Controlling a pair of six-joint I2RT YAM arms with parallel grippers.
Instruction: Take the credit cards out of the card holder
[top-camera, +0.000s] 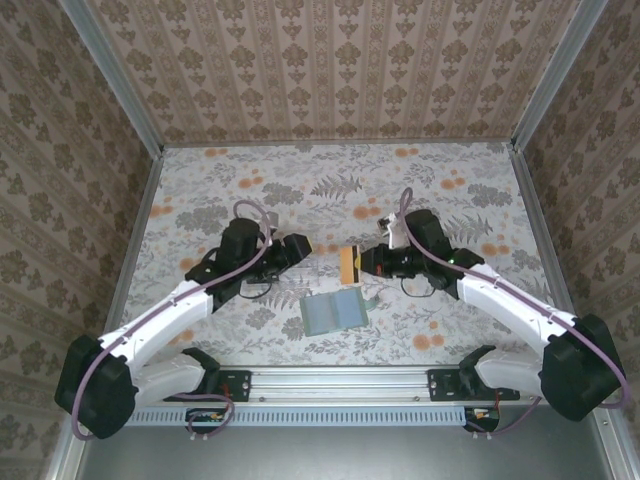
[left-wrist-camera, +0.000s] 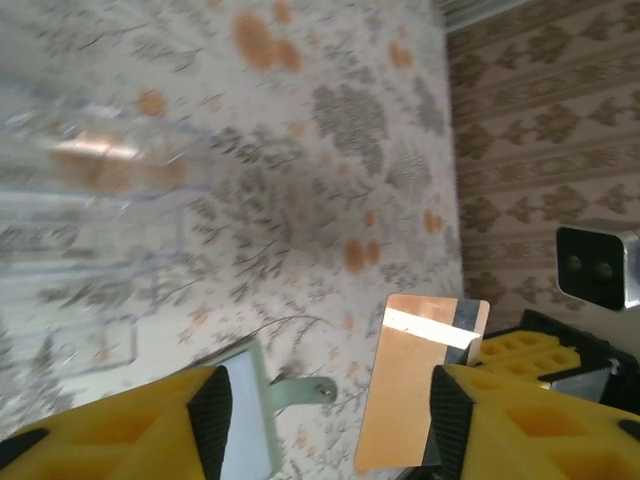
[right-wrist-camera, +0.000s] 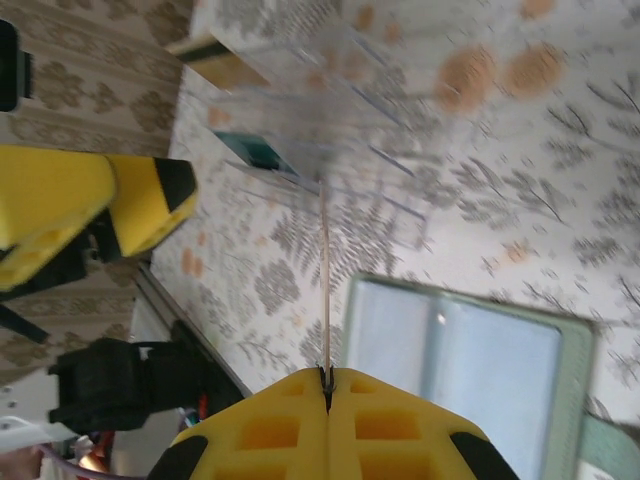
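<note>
Both arms reach inward, seemingly raised; left pincer (left-wrist-camera: 325, 410) gapes, right pincer (right-wrist-camera: 327, 380) pinches a credit card (left-wrist-camera: 410, 390).

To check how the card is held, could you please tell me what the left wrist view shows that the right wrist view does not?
Left wrist view: the orange card, broad face and pale stripe showing, ahead of the left gripper with open jaws. Right wrist view: that card edge-on in the right gripper, jaws shut on it, and a teal card in the clear tray. Both: the card holder and tray.
</note>
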